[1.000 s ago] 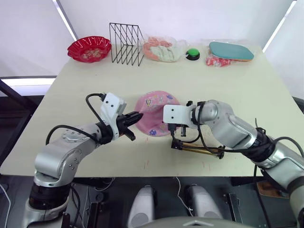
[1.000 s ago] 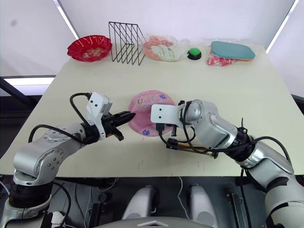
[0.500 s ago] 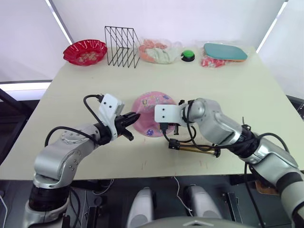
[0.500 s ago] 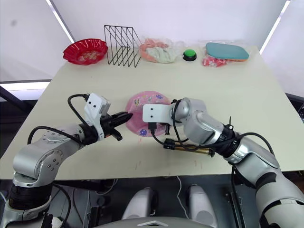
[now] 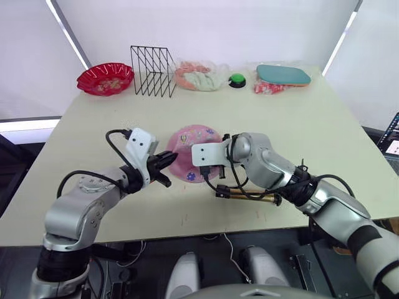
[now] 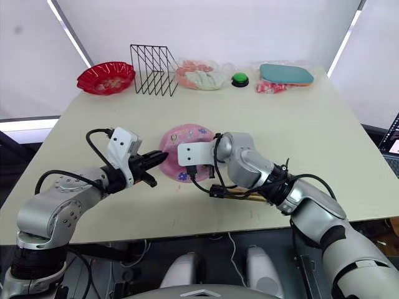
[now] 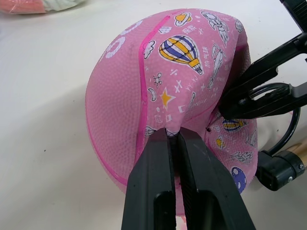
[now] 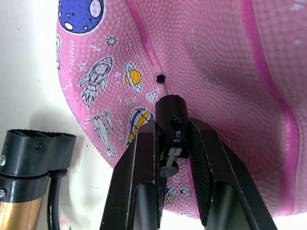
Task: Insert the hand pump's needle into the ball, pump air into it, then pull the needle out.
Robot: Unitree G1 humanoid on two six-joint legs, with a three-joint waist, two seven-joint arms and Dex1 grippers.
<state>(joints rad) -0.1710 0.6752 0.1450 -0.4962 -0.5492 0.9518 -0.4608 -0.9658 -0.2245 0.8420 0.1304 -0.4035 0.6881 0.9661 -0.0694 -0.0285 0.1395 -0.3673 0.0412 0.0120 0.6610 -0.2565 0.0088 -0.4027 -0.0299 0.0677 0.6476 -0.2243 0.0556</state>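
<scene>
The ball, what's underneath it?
The ball is held, soft and dented, over the table, so only the tabletop shows around it. Whatever might be under it is covered by the ball itself, with the left gripper at its left side and the right one over its right side.

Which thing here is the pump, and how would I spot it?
Look at the near middle of the table, just beside the pink ball. The hand pump lies flat under the right arm: a slim gold tube with black ends, the only metal rod there.

Silver-grey jointed arms, black cables looped along them, white wrist camera housings, slim black fingers (image 7: 160, 182).
</scene>
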